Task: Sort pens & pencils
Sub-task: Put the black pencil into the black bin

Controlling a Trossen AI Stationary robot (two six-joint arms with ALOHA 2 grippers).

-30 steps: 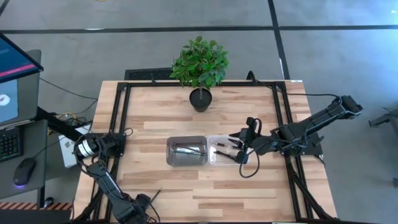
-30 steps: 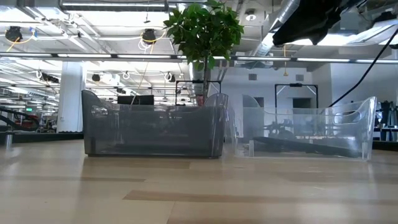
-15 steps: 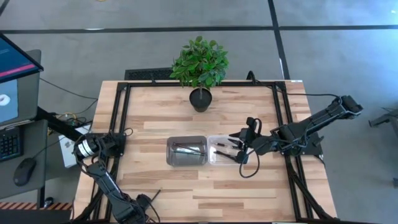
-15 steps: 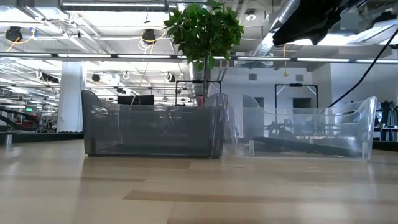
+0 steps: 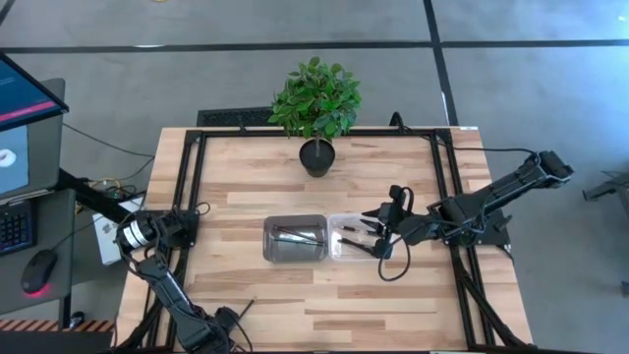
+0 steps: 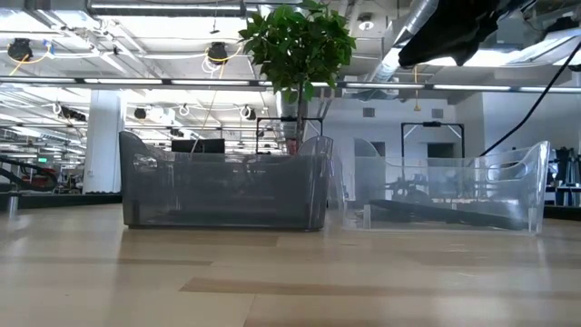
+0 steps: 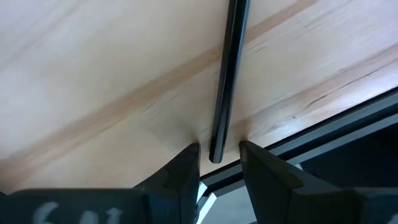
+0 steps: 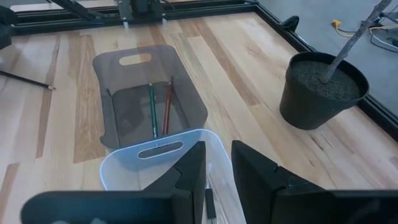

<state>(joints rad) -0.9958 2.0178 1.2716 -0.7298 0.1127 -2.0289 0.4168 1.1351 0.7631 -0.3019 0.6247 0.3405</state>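
Focus on the left hand [image 7: 219,162] at the table's [image 5: 393,295] near edge: unclenched, empty, straddling one end of a loose pencil [image 7: 229,74] whose length runs toward 1 o'clock, toward the grey bin [image 5: 295,220]. Farther off, the right hand [image 8: 217,168] waits, slightly parted and empty.

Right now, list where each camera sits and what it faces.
High: overhead, looking down on both arms and the table.
Low: table height, facing grey bin and clear bin; right arm overhead.
Left wrist: left gripper astride a pencil at table edge.
Right wrist: right gripper above clear bin.
Shared: both bins, except left wrist.
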